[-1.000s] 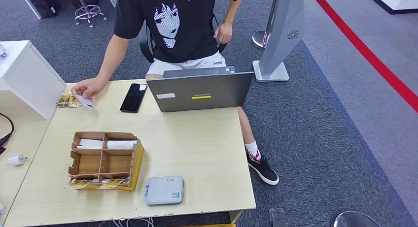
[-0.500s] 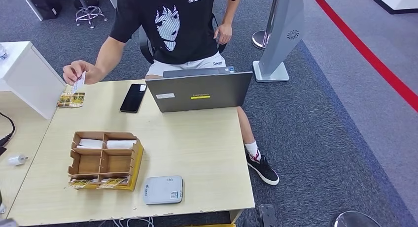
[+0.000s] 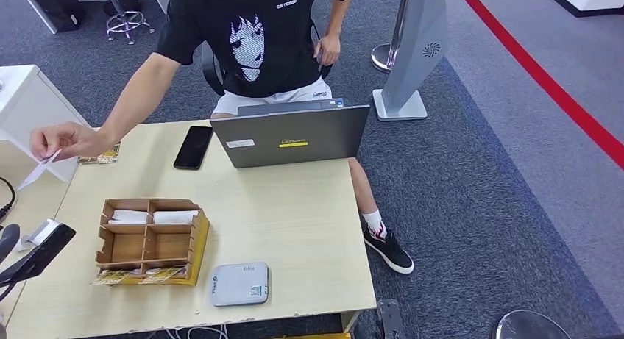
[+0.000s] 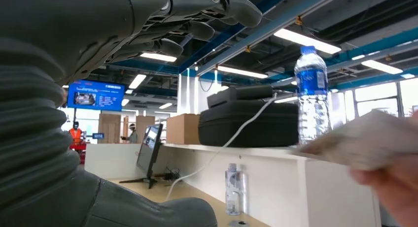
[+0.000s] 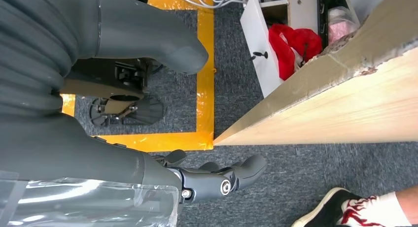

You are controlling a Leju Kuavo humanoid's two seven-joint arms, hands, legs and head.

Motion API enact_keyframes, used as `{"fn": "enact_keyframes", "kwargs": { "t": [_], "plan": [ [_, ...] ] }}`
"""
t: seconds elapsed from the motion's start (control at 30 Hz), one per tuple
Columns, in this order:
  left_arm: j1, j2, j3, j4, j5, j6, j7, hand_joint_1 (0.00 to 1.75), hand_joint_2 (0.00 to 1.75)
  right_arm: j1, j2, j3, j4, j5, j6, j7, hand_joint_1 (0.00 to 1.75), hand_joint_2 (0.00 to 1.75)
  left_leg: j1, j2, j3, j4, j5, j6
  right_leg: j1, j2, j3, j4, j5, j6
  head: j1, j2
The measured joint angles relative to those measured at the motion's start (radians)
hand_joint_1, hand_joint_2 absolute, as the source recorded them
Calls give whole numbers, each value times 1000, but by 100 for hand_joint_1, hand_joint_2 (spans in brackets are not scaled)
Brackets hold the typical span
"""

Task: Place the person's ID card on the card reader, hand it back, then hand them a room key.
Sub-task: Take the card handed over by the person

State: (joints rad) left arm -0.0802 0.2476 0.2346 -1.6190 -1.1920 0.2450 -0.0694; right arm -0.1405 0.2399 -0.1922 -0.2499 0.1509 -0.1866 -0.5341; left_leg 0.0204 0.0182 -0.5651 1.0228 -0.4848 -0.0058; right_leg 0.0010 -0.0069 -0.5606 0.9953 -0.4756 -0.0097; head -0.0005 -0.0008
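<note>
The person seated across the table holds a white ID card out past the table's left edge, pinched in their hand. My left hand is raised just below it, open, a short gap from the card. In the left wrist view the card hangs blurred to the right of my spread fingers. The grey card reader lies at the table's near edge. A wooden organizer beside it holds yellow patterned room key cards. My right hand hangs open below the table edge.
An open laptop and a black phone lie at the table's far side. A white cabinet stands left, with a water bottle and black case on it. The person's shoe is right of the table.
The person picked the card up off the table and swung it out left toward me. My left hand has risen into the head view at lower left.
</note>
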Motion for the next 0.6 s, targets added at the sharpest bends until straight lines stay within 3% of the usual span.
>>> {"fn": "enact_keyframes", "kwargs": {
  "t": [0.2, 0.47, 0.6],
  "plan": [
    [-104, 25, -91, 141, -35, 26, 16, 0, 175, 0, 5, 2, -2, 8, 6, 4, 0, 175, 1, 6, 0, 0, 0, -1, 1, 7, -3, 1, 1, -2, 0, 0],
    [-137, 29, -127, 196, -38, 29, 19, 0, 175, 0, 7, 2, -4, 10, 6, 4, 0, 175, 1, 8, 0, -2, 0, -1, 1, 8, -5, 1, 1, -2, 0, 0],
    [-139, 29, -139, 205, -38, 31, 19, 169, 175, 0, 6, 3, -4, 20, 23, 10, 0, 175, 1, 8, 0, -2, 0, -1, 2, 9, -5, 1, 1, -2, 0, 0]
  ]
}}
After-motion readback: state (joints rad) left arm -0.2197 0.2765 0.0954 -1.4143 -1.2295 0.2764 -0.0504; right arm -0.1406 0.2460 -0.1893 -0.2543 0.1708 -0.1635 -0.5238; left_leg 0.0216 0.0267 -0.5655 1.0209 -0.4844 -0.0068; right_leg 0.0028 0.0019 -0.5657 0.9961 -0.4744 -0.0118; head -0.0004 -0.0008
